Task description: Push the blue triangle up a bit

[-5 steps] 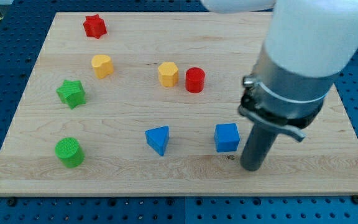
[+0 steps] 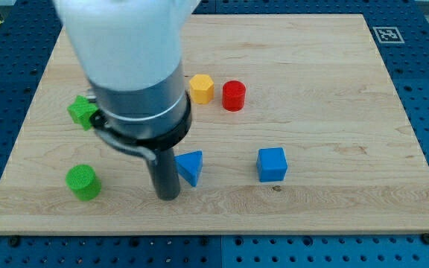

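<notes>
The blue triangle [image 2: 191, 166] lies on the wooden board [image 2: 334, 89], low and left of centre. My tip [image 2: 167, 196] rests on the board just to the view's left of and slightly below the triangle, touching or nearly touching its left edge. The arm's large body hides the board above the tip, covering the red star and the yellow block at the upper left.
A blue cube [image 2: 272, 164] sits right of the triangle. A yellow hexagonal block [image 2: 202, 88] and a red cylinder [image 2: 234, 95] lie above. A green star [image 2: 82, 112] is partly hidden at left. A green cylinder [image 2: 83, 182] is at lower left.
My tip has swept from right of the blue cube to the left side of the blue triangle. The blocks have not visibly moved.
</notes>
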{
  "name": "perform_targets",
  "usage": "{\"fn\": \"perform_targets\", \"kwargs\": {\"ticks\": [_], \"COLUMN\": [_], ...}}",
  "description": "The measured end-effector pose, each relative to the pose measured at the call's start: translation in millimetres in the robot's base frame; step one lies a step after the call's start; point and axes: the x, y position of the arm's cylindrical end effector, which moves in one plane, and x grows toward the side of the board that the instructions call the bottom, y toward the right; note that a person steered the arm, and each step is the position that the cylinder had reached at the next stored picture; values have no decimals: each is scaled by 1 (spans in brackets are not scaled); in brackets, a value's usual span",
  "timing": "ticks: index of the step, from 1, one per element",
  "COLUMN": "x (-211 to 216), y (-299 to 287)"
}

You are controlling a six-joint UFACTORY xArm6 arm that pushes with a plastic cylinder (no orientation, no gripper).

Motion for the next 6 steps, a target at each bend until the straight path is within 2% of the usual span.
{"fn": "perform_targets", "kwargs": {"ticks": [5, 6], "x": [-13, 3], "y": [8, 23]}}
